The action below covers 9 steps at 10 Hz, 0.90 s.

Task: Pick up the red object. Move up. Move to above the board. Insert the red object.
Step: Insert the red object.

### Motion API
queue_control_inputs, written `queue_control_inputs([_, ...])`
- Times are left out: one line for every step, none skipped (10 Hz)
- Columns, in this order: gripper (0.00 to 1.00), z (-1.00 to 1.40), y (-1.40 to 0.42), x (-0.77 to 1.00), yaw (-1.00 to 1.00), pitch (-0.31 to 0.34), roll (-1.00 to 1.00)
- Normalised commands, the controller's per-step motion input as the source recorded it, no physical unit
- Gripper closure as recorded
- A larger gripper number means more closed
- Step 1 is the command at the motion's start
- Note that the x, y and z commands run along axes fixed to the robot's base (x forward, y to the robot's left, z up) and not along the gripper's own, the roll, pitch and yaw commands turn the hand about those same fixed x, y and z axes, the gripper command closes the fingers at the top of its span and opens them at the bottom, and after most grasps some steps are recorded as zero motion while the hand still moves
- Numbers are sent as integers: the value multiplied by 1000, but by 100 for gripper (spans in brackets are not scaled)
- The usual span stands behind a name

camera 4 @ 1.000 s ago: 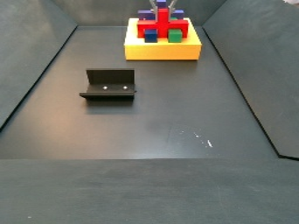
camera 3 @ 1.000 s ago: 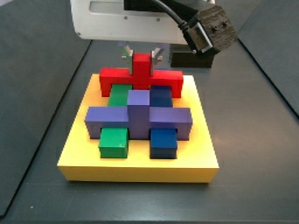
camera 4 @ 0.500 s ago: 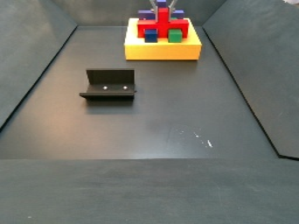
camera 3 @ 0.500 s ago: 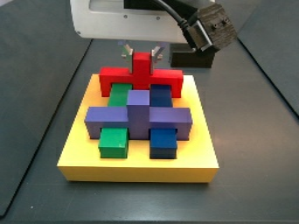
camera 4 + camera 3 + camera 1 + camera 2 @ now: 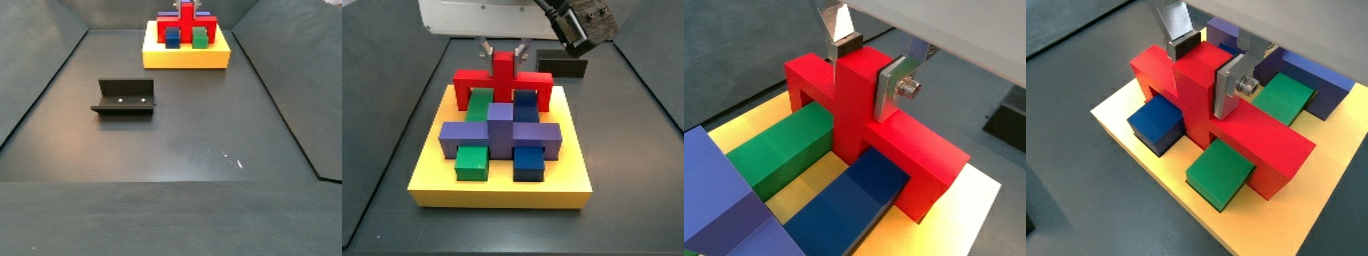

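The red object [image 5: 502, 79] is a bright red arch with an upright stub. It stands over the far end of the yellow board [image 5: 502, 196]. Both wrist views show its legs straddling a green block [image 5: 791, 150] and a blue block [image 5: 865, 200]. My gripper [image 5: 862, 75] is shut on the stub, one silver finger on each side of it, as the red object [image 5: 1186, 90] also shows. Whether the legs touch the board [image 5: 1173, 170] I cannot tell. The far side view has the red object [image 5: 183, 22] atop the board [image 5: 187, 58].
A purple cross-shaped block [image 5: 500, 130] lies mid-board, with the near ends of the same green block [image 5: 470, 160] and blue block [image 5: 529, 162] in front of it. The fixture [image 5: 124, 97] stands on the dark floor apart from the board. Sloping walls ring the floor.
My gripper and the red object have risen slightly together; more open space shows under the arch than before. The other blocks and the fixture have not moved.
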Motion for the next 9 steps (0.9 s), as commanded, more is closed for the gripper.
queue_control_inputs([100, 0, -169, 0, 0, -11, 494])
queue_control_inputs([100, 0, -131, 0, 0, -3, 474])
queue_control_inputs([100, -6, 0, 0, 0, 0, 381])
queue_control_inputs([100, -49, 17, 23, 0, 0, 183])
queue_control_inputs([100, 0, 66, 0, 0, 0, 133])
queue_control_inputs([100, 0, 66, 0, 0, 0, 111])
queue_control_inputs([100, -129, 43, 0, 0, 0, 110])
queue_control_inputs([100, -343, 57, 23, 0, -10, 117])
queue_control_inputs([100, -391, 69, 0, 0, -31, 169])
